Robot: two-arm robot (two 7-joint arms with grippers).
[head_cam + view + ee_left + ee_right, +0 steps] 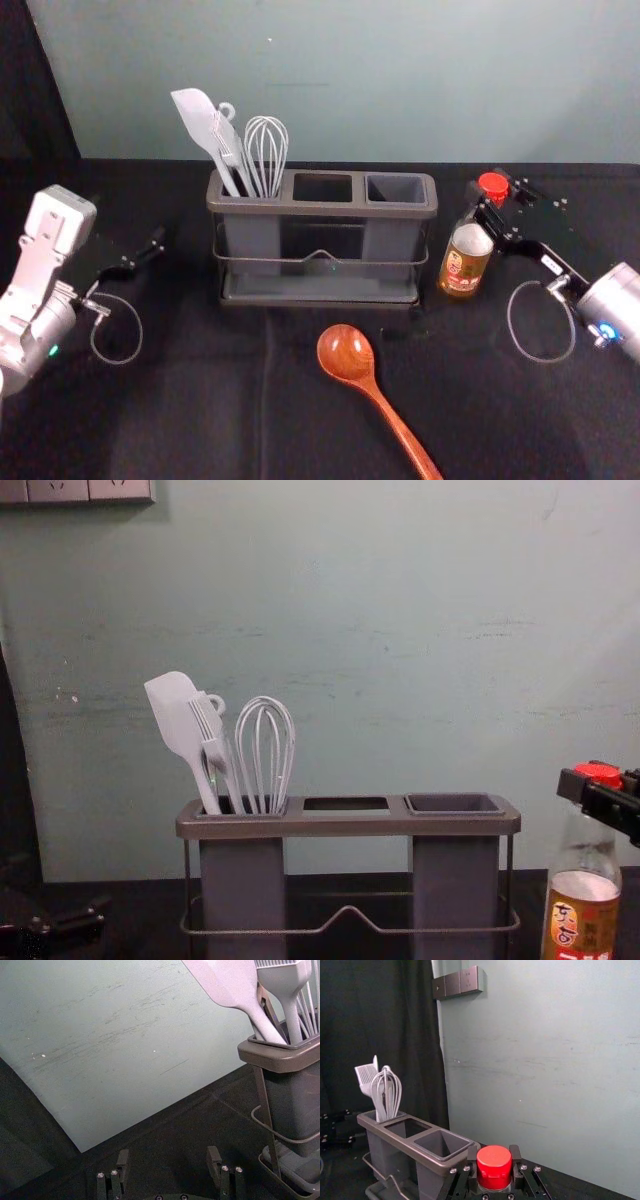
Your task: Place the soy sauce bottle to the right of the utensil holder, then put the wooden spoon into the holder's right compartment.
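Note:
My right gripper (497,208) is shut on the neck of the soy sauce bottle (466,262), just under the red cap, at the holder's right. In the right wrist view, the right gripper (493,1160) flanks the cap (494,1166). The bottle (580,910) looks upright in the chest view; whether its base touches the table I cannot tell. The utensil holder (320,209) has an unoccupied right compartment (396,189). In front of it lies the wooden spoon (347,354), bowl toward the holder. My left gripper (158,243) idles left of the holder; the left gripper (168,1160) is open.
A white spatula (196,118), a brush (213,742) and a whisk (267,145) stand in the holder's left compartment. Black cloth (200,390) covers the table, with a pale wall (400,90) behind. The spoon's handle (405,435) runs toward the front edge.

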